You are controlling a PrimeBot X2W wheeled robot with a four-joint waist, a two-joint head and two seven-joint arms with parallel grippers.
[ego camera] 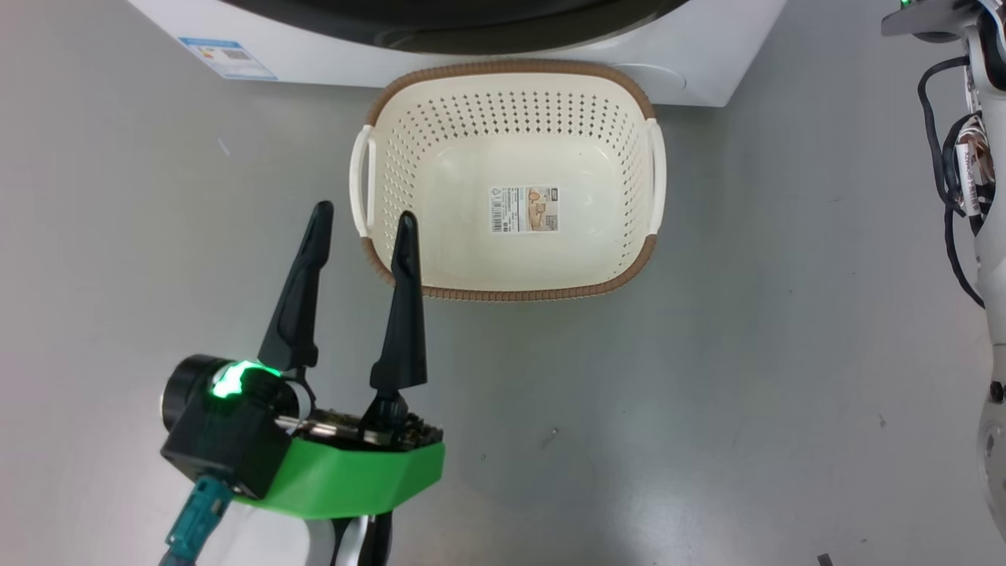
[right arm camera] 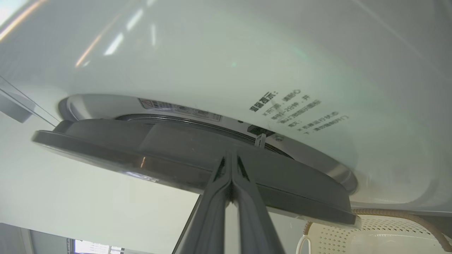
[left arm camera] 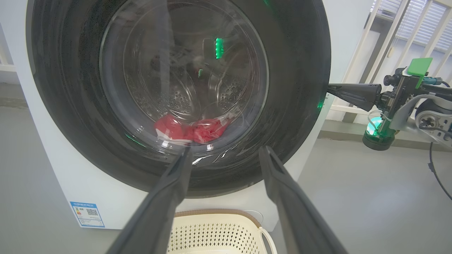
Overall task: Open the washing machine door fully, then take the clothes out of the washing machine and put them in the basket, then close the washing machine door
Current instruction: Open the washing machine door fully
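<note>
The washing machine (left arm camera: 49,176) stands white, its door (left arm camera: 63,106) with a glossy black rim and glass bowl facing the left wrist view. Red clothes (left arm camera: 190,130) lie in the drum behind the glass. My right gripper (left arm camera: 330,91) is shut, its tips against the door's right edge. In the right wrist view the door (right arm camera: 141,148) stands a crack off the machine front, with my right gripper (right arm camera: 231,155) at its rim. My left gripper (ego camera: 365,212) hangs open and empty over the left rim of the basket (ego camera: 511,293), which stands on the floor before the machine.
Grey floor (ego camera: 747,377) spreads around the basket. My right arm with its cables (ego camera: 974,157) runs along the right edge of the head view. A white railing and window (left arm camera: 388,35) stand to the machine's right. A blue label (ego camera: 228,59) marks the machine's lower front.
</note>
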